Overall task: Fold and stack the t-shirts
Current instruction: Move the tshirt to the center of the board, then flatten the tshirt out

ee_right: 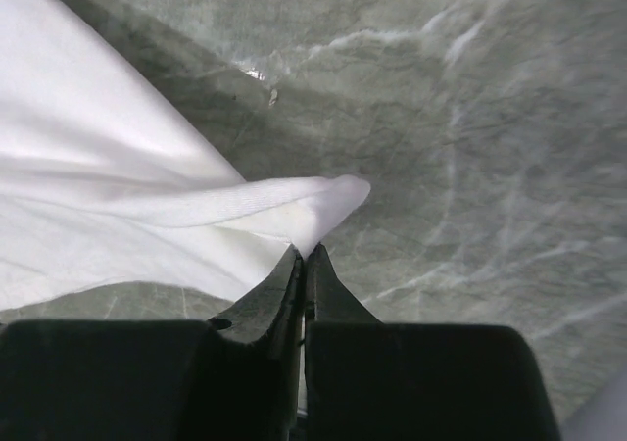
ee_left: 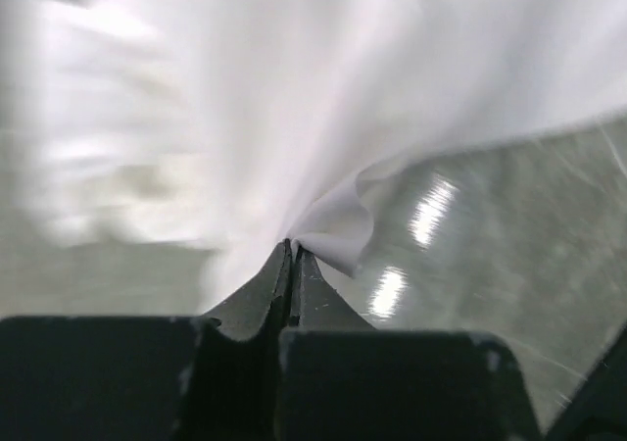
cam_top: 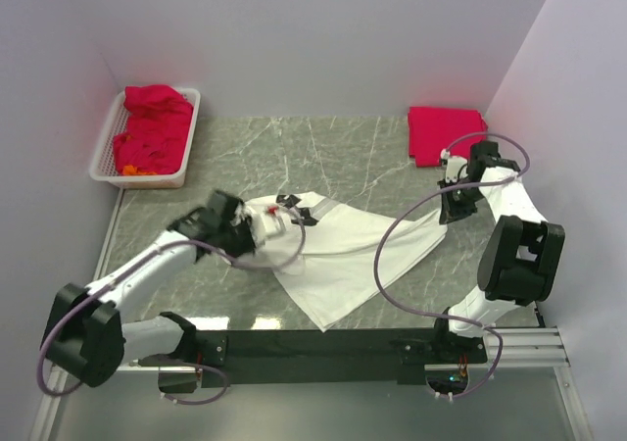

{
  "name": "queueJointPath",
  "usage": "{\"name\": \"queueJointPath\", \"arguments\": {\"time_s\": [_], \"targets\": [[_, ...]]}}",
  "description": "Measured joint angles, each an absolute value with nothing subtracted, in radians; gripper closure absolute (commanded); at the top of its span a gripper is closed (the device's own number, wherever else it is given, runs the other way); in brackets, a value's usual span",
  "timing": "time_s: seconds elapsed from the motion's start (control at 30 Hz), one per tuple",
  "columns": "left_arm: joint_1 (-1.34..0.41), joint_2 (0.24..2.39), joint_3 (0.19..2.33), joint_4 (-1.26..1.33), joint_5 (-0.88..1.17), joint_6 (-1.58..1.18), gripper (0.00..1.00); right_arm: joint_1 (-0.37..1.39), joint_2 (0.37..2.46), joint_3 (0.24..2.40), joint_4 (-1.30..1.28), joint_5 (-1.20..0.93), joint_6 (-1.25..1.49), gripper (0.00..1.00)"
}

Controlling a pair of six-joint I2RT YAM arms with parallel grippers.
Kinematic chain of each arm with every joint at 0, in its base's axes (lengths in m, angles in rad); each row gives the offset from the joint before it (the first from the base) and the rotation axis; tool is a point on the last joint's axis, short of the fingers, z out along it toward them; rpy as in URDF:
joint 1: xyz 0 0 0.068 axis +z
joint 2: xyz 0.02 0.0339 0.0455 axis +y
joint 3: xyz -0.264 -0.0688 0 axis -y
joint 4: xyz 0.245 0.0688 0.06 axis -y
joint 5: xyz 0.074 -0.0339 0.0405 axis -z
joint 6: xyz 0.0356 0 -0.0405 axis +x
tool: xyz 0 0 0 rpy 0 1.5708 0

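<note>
Black bar (cam_top: 323, 343) at the bottom of the top view holds up both arms. Just past it, in the middle of the frame, the white t-shirt (cam_top: 338, 255) lies spread out on the green stone table (cam_top: 333, 152). One pointy corner of it reaches down toward the bar.

The left gripper (cam_top: 292, 212) is at the shirt's upper left part. In the left wrist view, its jaws are squeezed tight on a pinch of the white cloth.

The right gripper (cam_top: 446, 211) is at the shirt's right corner. In the right wrist view, its jaws are also pressed together on the cloth, and the corner bunches up at the tips.

Farther back, at the upper right, a folded red t-shirt (cam_top: 446, 132) lies flat on the table. At the upper left, a white basket (cam_top: 103, 162) holds a heap of red t-shirts (cam_top: 152, 132).
</note>
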State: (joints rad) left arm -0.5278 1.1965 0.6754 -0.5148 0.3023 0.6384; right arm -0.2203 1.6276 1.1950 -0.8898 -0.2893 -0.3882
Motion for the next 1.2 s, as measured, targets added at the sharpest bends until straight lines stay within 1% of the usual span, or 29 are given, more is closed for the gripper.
{"name": "queueJointPath", "arguments": {"time_s": [0.07, 0.2, 0.37, 0.6, 0.77, 0.9, 1.03, 1.2], "targets": [[-0.431, 1.164, 0.795, -0.566, 0.332, 0.643, 0.99, -0.220, 1.604, 1.226, -0.903, -0.282, -0.392, 1.00], [-0.273, 1.133, 1.051, -0.585, 0.409, 0.632, 0.99, -0.220, 1.568, 1.348, -0.921, -0.278, -0.399, 1.00], [-0.134, 1.165, 1.222, -0.542, 0.484, 0.562, 0.99, -0.213, 1.549, 1.536, -0.933, -0.278, -0.408, 1.00], [0.009, 1.285, 1.462, -0.475, 0.567, 0.393, 0.99, -0.196, 1.538, 1.755, -0.963, -0.274, -0.432, 1.00], [0.040, 1.269, 1.555, -0.418, 0.591, 0.302, 0.99, -0.174, 1.475, 1.837, -0.968, -0.270, -0.445, 1.00], [0.052, 1.201, 1.562, -0.375, 0.576, 0.244, 0.99, -0.159, 1.366, 1.846, -0.964, -0.260, -0.464, 1.00], [0.064, 1.103, 1.563, -0.356, 0.542, 0.191, 0.99, -0.150, 1.226, 1.839, -0.946, -0.251, -0.491, 1.00], [0.065, 0.925, 1.563, -0.351, 0.465, 0.147, 0.99, -0.150, 1.019, 1.780, -0.909, -0.238, -0.517, 1.00]]}}
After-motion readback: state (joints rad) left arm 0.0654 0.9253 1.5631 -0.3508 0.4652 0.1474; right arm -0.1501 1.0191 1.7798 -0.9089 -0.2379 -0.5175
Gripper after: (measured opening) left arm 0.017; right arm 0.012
